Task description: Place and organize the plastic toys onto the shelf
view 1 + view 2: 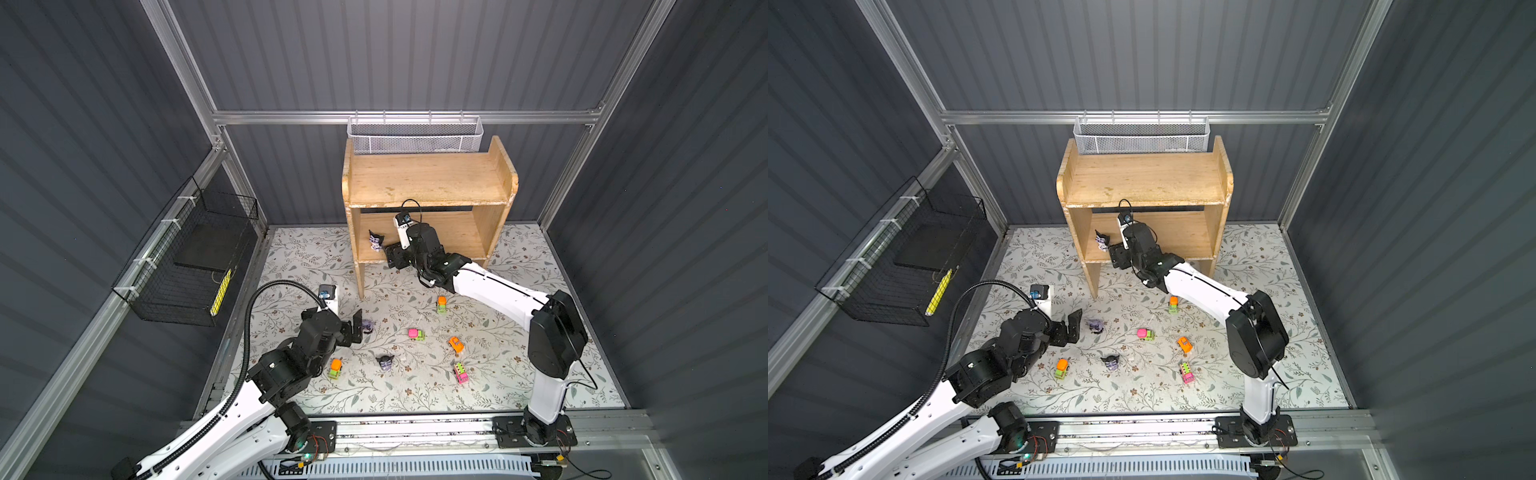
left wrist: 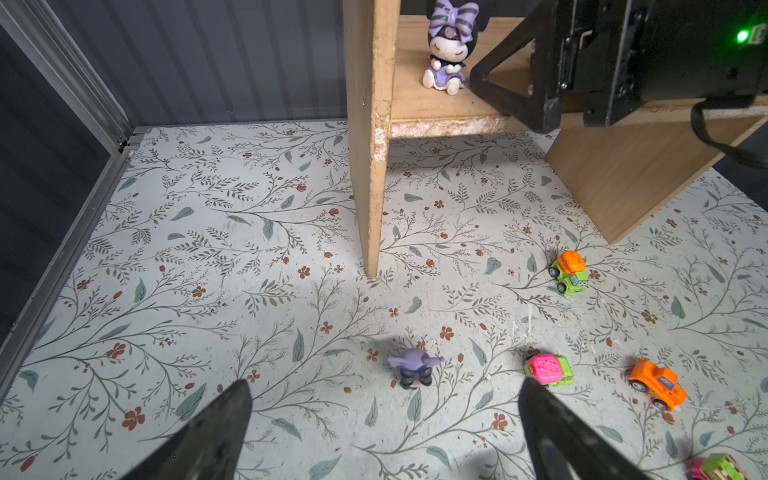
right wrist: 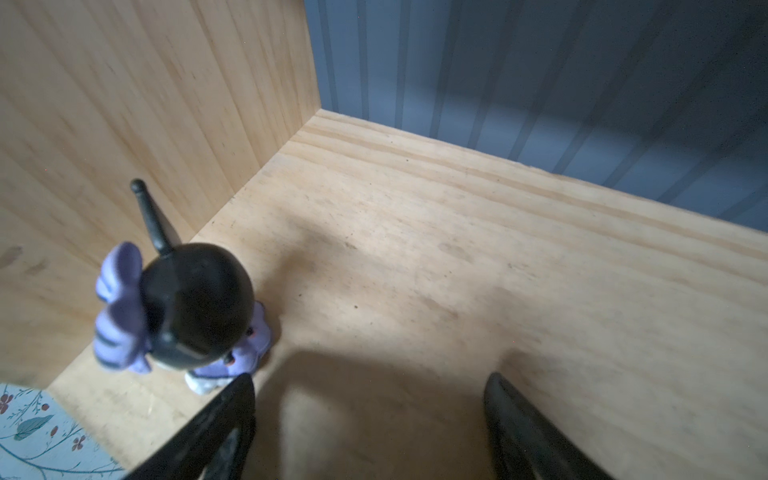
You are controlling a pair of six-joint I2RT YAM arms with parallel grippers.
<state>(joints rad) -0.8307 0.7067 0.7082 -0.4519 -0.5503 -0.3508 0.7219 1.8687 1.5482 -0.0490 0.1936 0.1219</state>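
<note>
Floral mat (image 1: pixel 415 390), figurine (image 3: pixel 195 307) upright on lower tier of shelf (image 3: pixel 415 270), just beside open, empty right claw (image 3: pixel 370 378)

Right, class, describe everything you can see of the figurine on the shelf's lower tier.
The figurine is glossy moulded plastic: black hood with pointed ears, striped lilac bow, white face with closed eyes, lilac dress, white feet. It sits upright on the shelf's lower tier, near its front edge and the side panel, facing outward. The open right gripper is close beside it, not gripping; whether it touches cannot be told.
</note>
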